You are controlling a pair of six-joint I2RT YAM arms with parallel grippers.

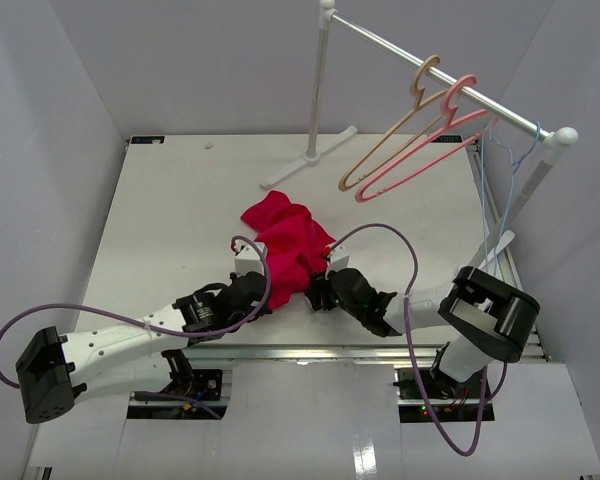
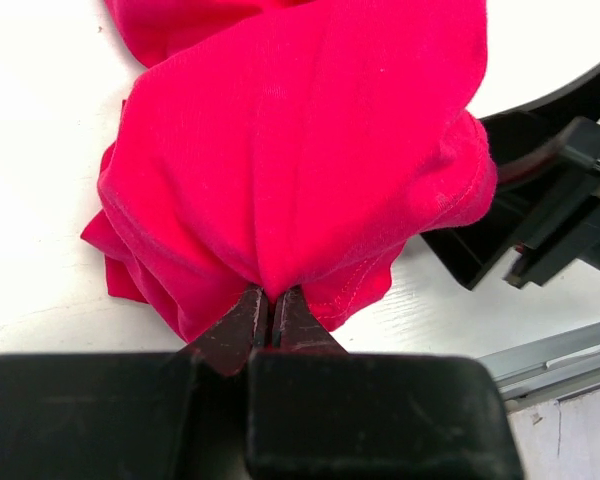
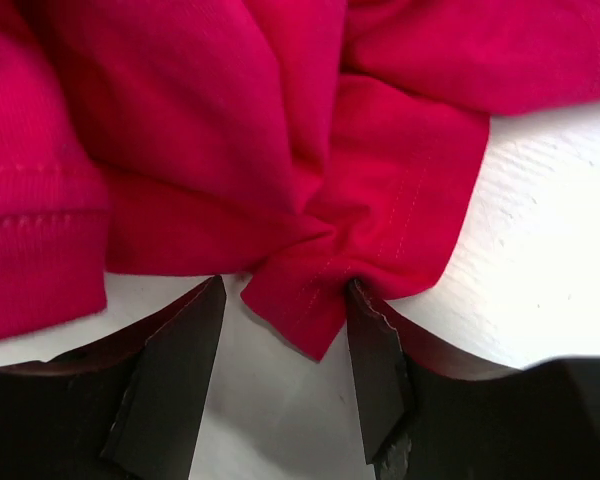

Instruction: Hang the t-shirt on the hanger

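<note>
On the white counter [image 1: 170, 230], the crumpled crimson-red cloth t-shirt [image 1: 283, 248] lies bunched between both arms; the left pincer [image 2: 270, 318] pinches a fold, and the right pincer [image 3: 285, 300] stands spread around a hemmed corner.

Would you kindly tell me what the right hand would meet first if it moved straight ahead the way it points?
The right hand would meet the t-shirt first: a bunched fold lies between its open fingers, apparently touching one.
</note>
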